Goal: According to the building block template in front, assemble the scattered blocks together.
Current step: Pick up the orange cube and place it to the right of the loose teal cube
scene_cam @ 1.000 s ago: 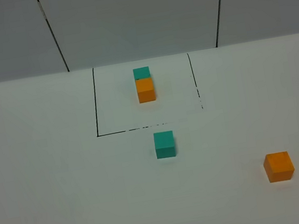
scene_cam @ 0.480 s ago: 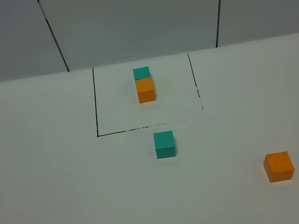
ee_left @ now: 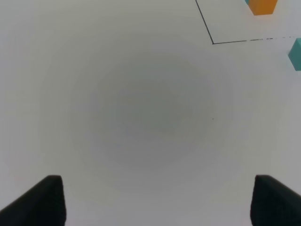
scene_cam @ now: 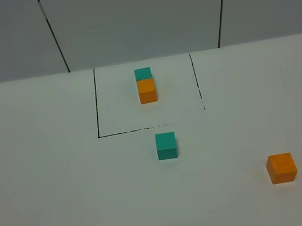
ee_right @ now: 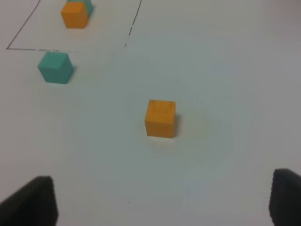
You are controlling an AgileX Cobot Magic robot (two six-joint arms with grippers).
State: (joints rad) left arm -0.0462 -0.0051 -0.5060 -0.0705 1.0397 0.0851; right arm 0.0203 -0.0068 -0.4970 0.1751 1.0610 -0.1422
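The template is a teal cube (scene_cam: 142,73) joined to an orange cube (scene_cam: 147,90) inside a thin black-lined rectangle (scene_cam: 96,105) at the back middle. The loose teal cube (scene_cam: 166,146) sits just in front of the rectangle's front line. The loose orange cube (scene_cam: 281,167) sits apart at the front right. Neither gripper shows in the exterior high view. My left gripper (ee_left: 155,202) is open and empty over bare table, with the loose teal cube (ee_left: 296,54) far off at the frame's edge. My right gripper (ee_right: 159,200) is open and empty, with the loose orange cube (ee_right: 161,118) ahead of it.
The cubes lie on a white table (scene_cam: 48,194). A grey panelled wall (scene_cam: 135,17) with two dark seams stands behind its far edge. The right wrist view also shows the loose teal cube (ee_right: 55,67) and the template pair (ee_right: 74,15).
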